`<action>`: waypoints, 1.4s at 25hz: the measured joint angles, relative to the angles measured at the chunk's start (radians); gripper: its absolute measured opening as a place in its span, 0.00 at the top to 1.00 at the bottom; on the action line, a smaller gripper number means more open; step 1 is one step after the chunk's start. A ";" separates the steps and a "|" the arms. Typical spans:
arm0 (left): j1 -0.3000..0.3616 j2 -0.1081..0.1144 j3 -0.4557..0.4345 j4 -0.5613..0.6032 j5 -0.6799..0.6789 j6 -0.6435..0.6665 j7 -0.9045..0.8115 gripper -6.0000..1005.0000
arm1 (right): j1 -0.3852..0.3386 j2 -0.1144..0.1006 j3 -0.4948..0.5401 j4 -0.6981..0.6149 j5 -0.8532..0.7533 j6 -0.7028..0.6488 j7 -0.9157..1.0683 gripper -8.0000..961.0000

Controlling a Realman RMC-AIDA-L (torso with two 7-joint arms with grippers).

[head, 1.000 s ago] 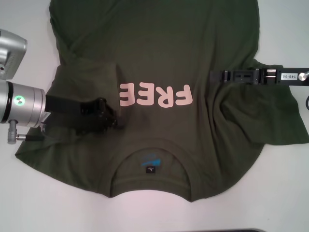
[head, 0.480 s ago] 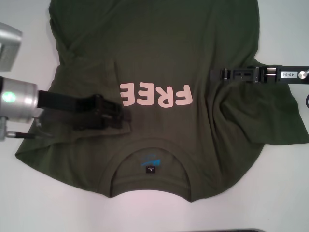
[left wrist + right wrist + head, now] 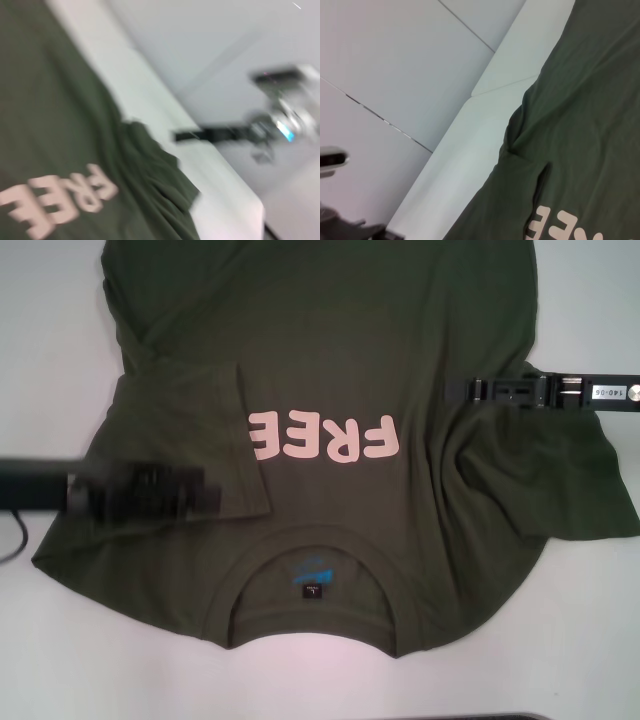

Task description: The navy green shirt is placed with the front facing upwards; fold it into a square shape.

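Observation:
The dark green shirt [image 3: 330,350] lies spread on the white table [image 3: 60,660], front up. Its pale pink FREE lettering [image 3: 322,437] reads upside down, and the blue neck label [image 3: 310,570] is nearest me. The left sleeve [image 3: 190,430] lies folded inward over the chest. My left gripper [image 3: 200,497] is a blurred shape well above that folded sleeve, near the collar side. My right gripper [image 3: 455,390] hovers over the shirt's right side, above the rumpled right sleeve [image 3: 560,490]. The shirt [image 3: 60,150] and my right gripper [image 3: 200,134] farther off show in the left wrist view. The right wrist view holds the shirt [image 3: 580,125].
Bare white table borders the shirt on the left, right and near sides. A dark cable [image 3: 15,540] loops at the left edge under my left arm. A dark strip [image 3: 450,717] marks the table's near edge. Pale walls fill the background of both wrist views.
My left gripper has pulled back leftward off the chest, and the folded left sleeve stays lying flat. My right gripper has shifted slightly to the right and farther away.

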 joint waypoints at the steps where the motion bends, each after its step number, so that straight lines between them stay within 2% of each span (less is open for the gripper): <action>1: 0.017 -0.004 0.002 -0.001 0.001 0.025 0.093 0.36 | 0.000 -0.001 0.000 -0.001 0.000 -0.001 -0.001 0.05; 5: 0.086 -0.029 0.007 0.004 0.001 0.052 0.333 0.36 | -0.001 -0.006 -0.004 -0.011 0.000 -0.006 -0.004 0.05; 9: 0.128 -0.049 -0.003 0.007 -0.002 0.040 0.382 0.36 | -0.009 -0.023 -0.007 -0.023 -0.002 -0.035 -0.005 0.05; 12: 0.148 -0.055 -0.012 0.015 -0.002 0.020 0.392 0.36 | -0.027 -0.050 -0.007 -0.040 -0.034 -0.046 0.018 0.05; 16: 0.156 -0.054 -0.051 0.047 -0.005 -0.019 0.393 0.36 | -0.043 -0.087 -0.007 -0.047 -0.157 -0.073 0.120 0.05; 18: 0.157 -0.051 -0.071 0.057 -0.005 -0.027 0.393 0.36 | -0.050 -0.097 -0.005 -0.065 -0.238 -0.109 0.179 0.05; 21: 0.151 -0.049 -0.094 0.059 -0.005 -0.022 0.388 0.36 | -0.063 -0.107 0.003 -0.110 -0.304 -0.144 0.258 0.05; 25: 0.145 -0.055 -0.112 0.058 -0.006 -0.020 0.383 0.36 | -0.080 -0.121 0.020 -0.163 -0.312 -0.168 0.350 0.05; 32: 0.133 -0.061 -0.144 0.062 -0.020 -0.020 0.384 0.36 | -0.080 -0.147 0.111 -0.215 -0.362 -0.209 0.420 0.05; 35: 0.132 -0.063 -0.146 0.062 -0.029 -0.020 0.385 0.36 | -0.076 -0.150 0.151 -0.223 -0.411 -0.200 0.448 0.05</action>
